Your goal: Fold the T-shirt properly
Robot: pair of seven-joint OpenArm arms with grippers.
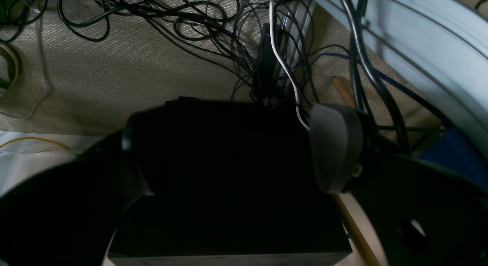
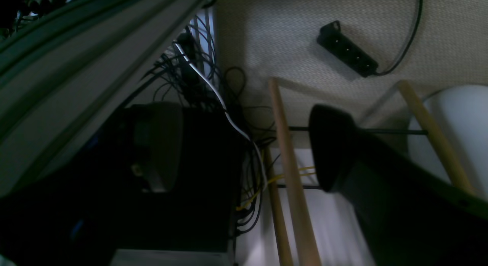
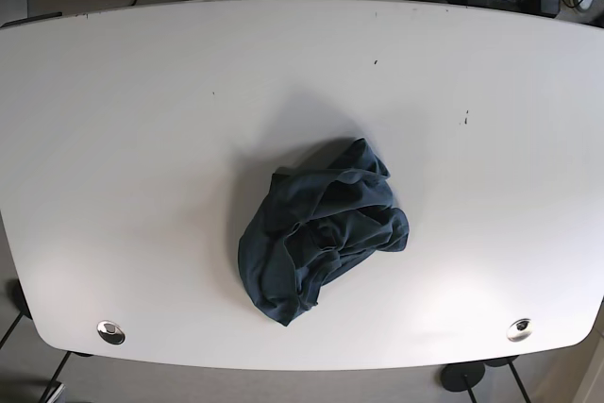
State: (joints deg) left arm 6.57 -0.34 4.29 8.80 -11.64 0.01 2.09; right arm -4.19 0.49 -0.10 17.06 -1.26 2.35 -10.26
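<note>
— T-shirt point(image 3: 321, 233), status?

— Dark blue, crumpled in a loose heap, unfolded. It lies on the white table point(image 3: 142, 139), slightly right of centre and towards the near edge in the base view. Nothing touches it; both grippers appear at the top edge of that view.

— Table condition?

— A few small dark specks on the far half. One round metal fitting point(image 3: 111, 331) sits at the near left corner, another point(image 3: 519, 329) at the near right.

— Left gripper point(image 1: 228, 151)?

— Seen best by its own wrist camera. One grey finger pad point(image 1: 335, 151) is clear on the right, the other finger is a dark shape on the left, with a wide gap between: spread apart, holding nothing. Below it sits a black box point(image 1: 228, 220), with tangled cables point(image 1: 190, 21) on beige carpet.

— Right gripper point(image 2: 244, 147)?

— Likewise spread and empty; a grey pad point(image 2: 160, 144) left, a dark finger right. Beyond it are wooden legs point(image 2: 293, 189) and a black power strip point(image 2: 347, 48) on carpet.
</note>
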